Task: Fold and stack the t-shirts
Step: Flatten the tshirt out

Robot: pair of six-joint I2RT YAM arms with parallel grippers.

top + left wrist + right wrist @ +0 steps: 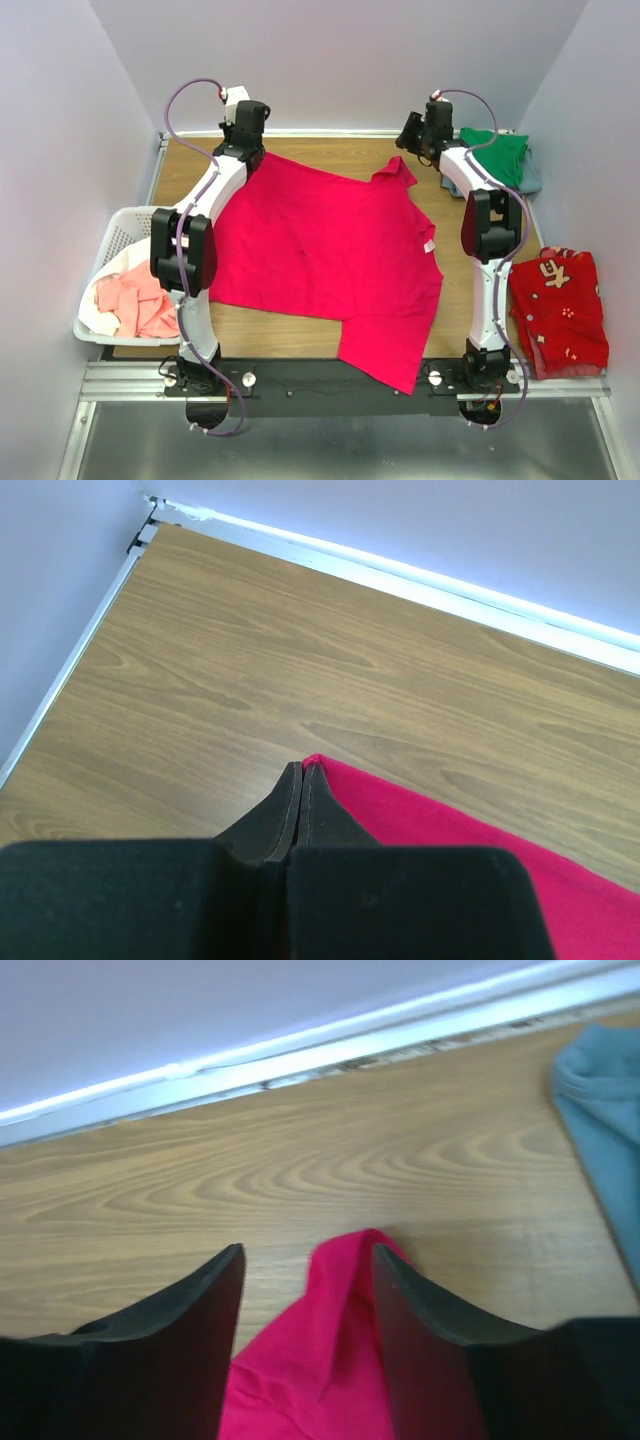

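A crimson-pink t-shirt (325, 250) lies spread on the wooden table, one part hanging over the near edge. My left gripper (256, 146) is at its far left corner; in the left wrist view my gripper (303, 768) is shut on the shirt's corner (450, 830). My right gripper (408, 150) is at the far right corner; in the right wrist view my gripper (308, 1252) is open with the shirt's corner (335, 1350) still beyond the fingers. A green t-shirt (497, 155) lies on a grey-blue one (530, 180) at the far right. The grey-blue one also shows in the right wrist view (600, 1110).
A white lattice basket (112, 250) at the left holds salmon-pink (140, 300) and white cloth. A red patterned folded cloth (560, 310) lies right of the table. A white rail (400, 575) and walls bound the far edge.
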